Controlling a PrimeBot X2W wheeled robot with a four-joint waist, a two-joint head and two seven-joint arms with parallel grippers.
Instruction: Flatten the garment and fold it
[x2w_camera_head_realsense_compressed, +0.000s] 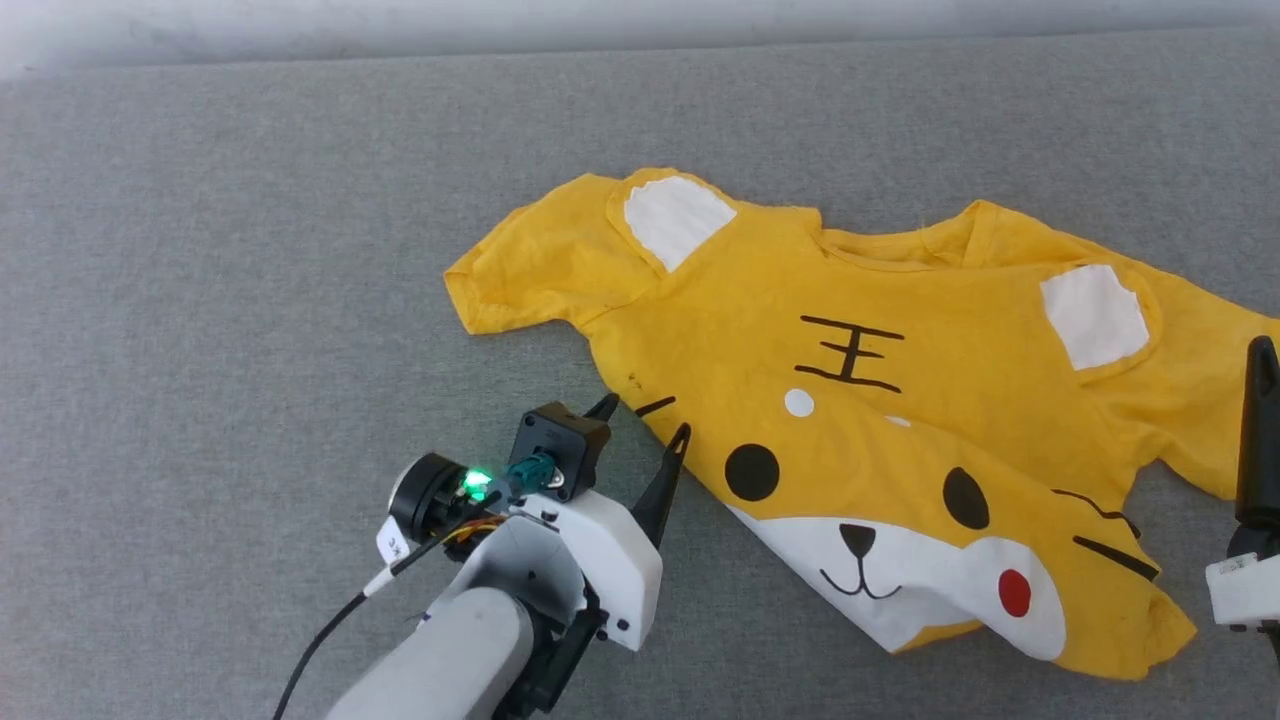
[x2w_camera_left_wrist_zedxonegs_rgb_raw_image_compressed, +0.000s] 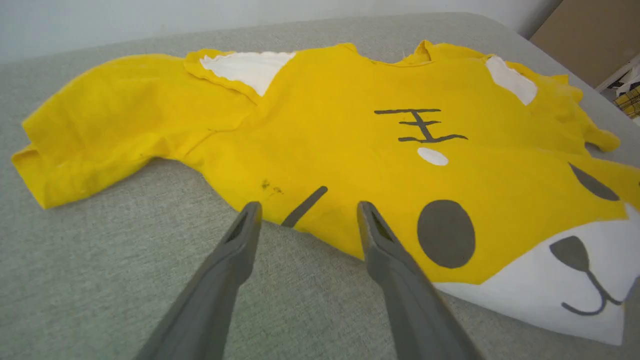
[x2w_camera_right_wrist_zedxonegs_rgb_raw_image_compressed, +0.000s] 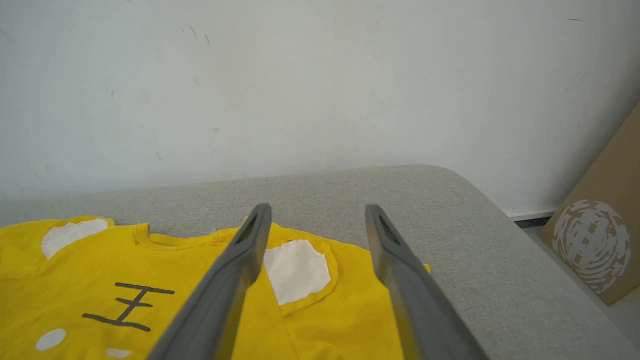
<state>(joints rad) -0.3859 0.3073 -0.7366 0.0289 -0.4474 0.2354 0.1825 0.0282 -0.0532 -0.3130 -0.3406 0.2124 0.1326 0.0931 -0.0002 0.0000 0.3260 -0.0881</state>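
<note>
The yellow tiger-face T-shirt (x2w_camera_head_realsense_compressed: 900, 400) lies face up on the grey padded surface (x2w_camera_head_realsense_compressed: 200, 300), right of centre, with its near-right hem rumpled. It looks light, limp and quick to bunch, so the sleeve ends or hem corners seem the best places to pinch. The left hand (x2w_camera_head_realsense_compressed: 647, 417) hovers open at the shirt's left side edge, and the right hand (x2w_camera_right_wrist_zedxonegs_rgb_raw_image_compressed: 317, 209) is open over its right shoulder. Nothing lies on the cloth. A cardboard box (x2w_camera_right_wrist_zedxonegs_rgb_raw_image_compressed: 595, 240) stands well off to the right.

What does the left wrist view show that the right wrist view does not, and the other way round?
Left wrist view: the shirt's whole sleeve, black eye and white muzzle. Right wrist view: a round white print on a box. Both: the grey surface, the stripe mark and two white ear patches.
</note>
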